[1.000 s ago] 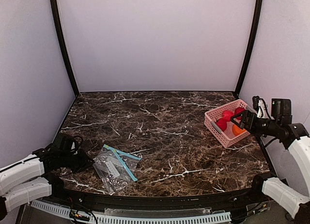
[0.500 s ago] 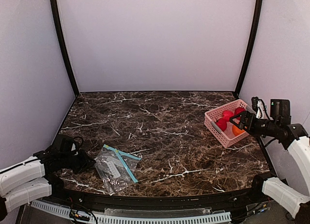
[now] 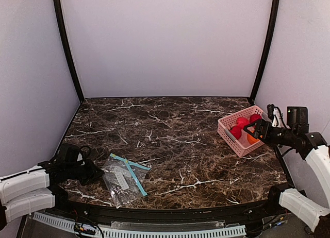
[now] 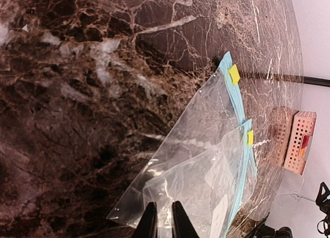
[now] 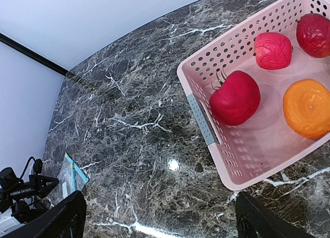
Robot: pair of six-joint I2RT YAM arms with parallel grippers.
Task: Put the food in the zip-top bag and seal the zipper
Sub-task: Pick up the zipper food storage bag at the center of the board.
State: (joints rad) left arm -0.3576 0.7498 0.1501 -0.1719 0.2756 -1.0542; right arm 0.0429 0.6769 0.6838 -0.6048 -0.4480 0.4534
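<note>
Left claw (image 4: 164, 222): jaws drawn nearly together with only a thin slit between them, set at the near edge of the zip-top bag (image 4: 201, 145). We cannot tell whether they pinch the plastic. The bag lies flat on the marbled counter (image 3: 170, 130) at its near left, just beside this claw, and holds no food. Its teal zipper (image 3: 135, 177) runs along the right side of the bag, from the far left toward the near right. In the left wrist view we see two small yellow tabs (image 4: 234, 73) on the strip. A white label (image 3: 121, 180) shows through the clear plastic.

Right claw (image 5: 160, 222): jaws spread wide and holding nothing (only the two dark fingertips show, at the lower corners of its own view). It hangs over the pink slatted basket (image 5: 206, 68), which stands at the right of the counter, well apart from the bag.

The food rests inside the basket. We count four pieces: a bright red one with a dark stem (image 5: 234, 98) near the left wall, a wrinkled red one (image 5: 273, 50), a darker red one (image 5: 315, 34) in the far corner, and an orange one (image 5: 307, 108) at the right.
</note>
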